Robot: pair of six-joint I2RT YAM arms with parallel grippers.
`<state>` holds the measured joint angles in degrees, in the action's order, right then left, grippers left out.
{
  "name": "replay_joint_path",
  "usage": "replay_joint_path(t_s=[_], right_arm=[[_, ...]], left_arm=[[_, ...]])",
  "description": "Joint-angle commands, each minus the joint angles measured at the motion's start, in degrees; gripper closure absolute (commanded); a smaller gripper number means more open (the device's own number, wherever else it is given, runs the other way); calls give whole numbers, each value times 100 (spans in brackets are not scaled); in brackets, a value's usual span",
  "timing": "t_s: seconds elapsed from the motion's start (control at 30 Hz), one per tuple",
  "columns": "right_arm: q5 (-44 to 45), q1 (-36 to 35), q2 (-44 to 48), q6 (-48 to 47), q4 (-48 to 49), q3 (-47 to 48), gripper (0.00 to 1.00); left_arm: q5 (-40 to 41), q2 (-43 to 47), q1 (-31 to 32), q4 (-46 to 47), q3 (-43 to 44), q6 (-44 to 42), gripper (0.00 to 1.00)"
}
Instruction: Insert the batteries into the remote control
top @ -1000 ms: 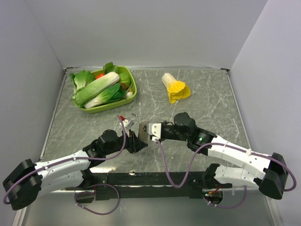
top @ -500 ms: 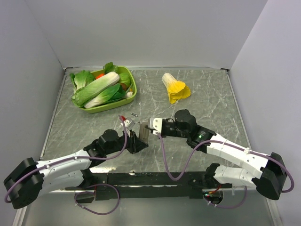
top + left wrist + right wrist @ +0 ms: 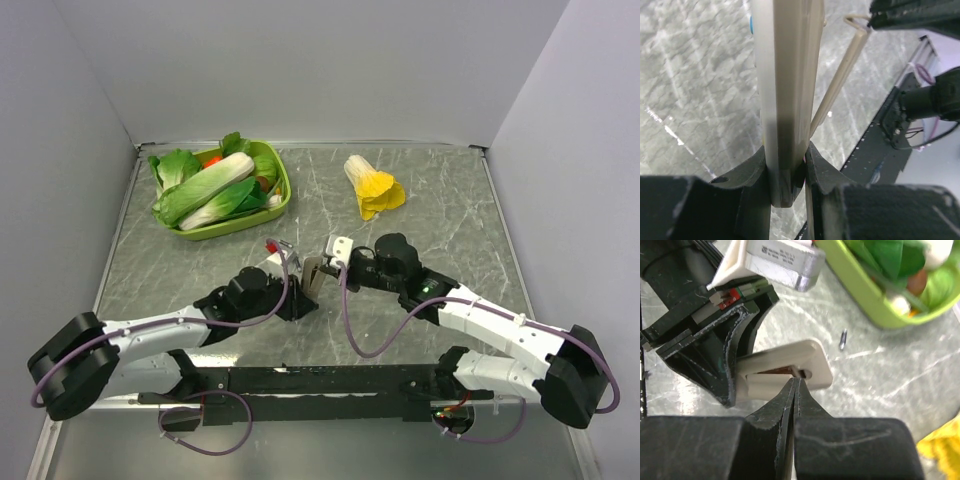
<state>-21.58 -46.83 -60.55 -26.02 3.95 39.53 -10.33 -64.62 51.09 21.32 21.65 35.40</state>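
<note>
My left gripper [image 3: 298, 293] is shut on the lower end of the remote control [image 3: 311, 273] and holds it edge-up above the table. In the left wrist view the remote [image 3: 787, 75] is a beige bar clamped between the jaws [image 3: 787, 155]. A thin beige battery cover [image 3: 840, 85] stands angled off its side. My right gripper [image 3: 796, 382] is shut, its tips pinching the cover's edge at the open compartment of the remote [image 3: 790, 365]. One small dark battery [image 3: 842, 339] lies on the table near the green bowl. The other battery is out of view.
A green bowl [image 3: 283, 200] of toy vegetables stands at the back left, and also shows in the right wrist view [image 3: 860, 295]. A yellow-and-white toy cabbage [image 3: 373, 187] lies at the back centre. Grey walls close in three sides of the table.
Both grippers have moved down a little with the remote between them. The left arm shifted slightly right; the right gripper's tips closed in on the remote's cover.
</note>
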Motion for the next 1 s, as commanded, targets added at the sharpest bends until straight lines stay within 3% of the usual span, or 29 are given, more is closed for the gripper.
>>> replay_joint_path(t_s=[0.0, 0.37, 0.63, 0.83, 0.93, 0.97], right_arm=[[479, 165, 131, 842, 265, -322, 100], [1437, 692, 124, 2538, -95, -850, 100], [1612, 1114, -290, 3384, -130, -983, 100], [1710, 1483, -588, 3762, -666, -456, 68], [1526, 1615, -720, 3938, -913, -201, 39], [1439, 1607, -756, 3973, -948, -130, 20]], left_arm=[[250, -296, 15, -92, 322, 125, 99], [804, -912, 15, -471, 569, 433, 98], [1189, -87, 15, -752, 454, 547, 98], [2034, 1433, -11, -1455, 375, 530, 98], [2358, 2224, -143, -1675, 200, 530, 99], [2429, 2591, -230, -1719, 78, 538, 99]])
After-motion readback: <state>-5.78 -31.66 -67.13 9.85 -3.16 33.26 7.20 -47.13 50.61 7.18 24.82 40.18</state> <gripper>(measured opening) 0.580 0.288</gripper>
